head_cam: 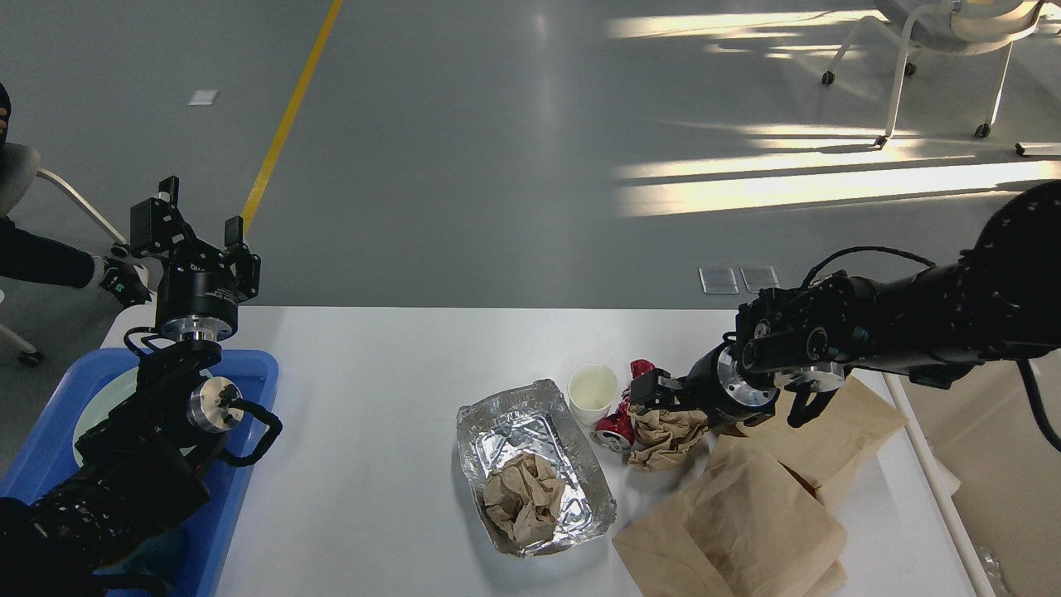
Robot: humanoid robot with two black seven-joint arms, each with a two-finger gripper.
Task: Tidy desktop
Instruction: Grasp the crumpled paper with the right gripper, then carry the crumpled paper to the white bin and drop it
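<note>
The white desktop point(373, 464) fills the lower view. My right gripper point(649, 396) reaches in from the right and is closed on a crumpled brown paper wad point(667, 438), low over the table. A crushed red can point(615, 429) lies against the wad. A white paper cup point(593, 395) stands just left of it. A foil tray point(572, 452) in the middle holds another crumpled brown paper point(522, 497). My left gripper point(199, 225) is open and empty, raised above the far left edge.
A blue plastic tray point(244, 489) with a pale plate point(104, 406) sits at the left under my left arm. Two flat brown paper bags point(738, 522) lie at the right front. A brown cardboard box point(986, 473) stands beside the right edge. A chair point(945, 33) stands far behind.
</note>
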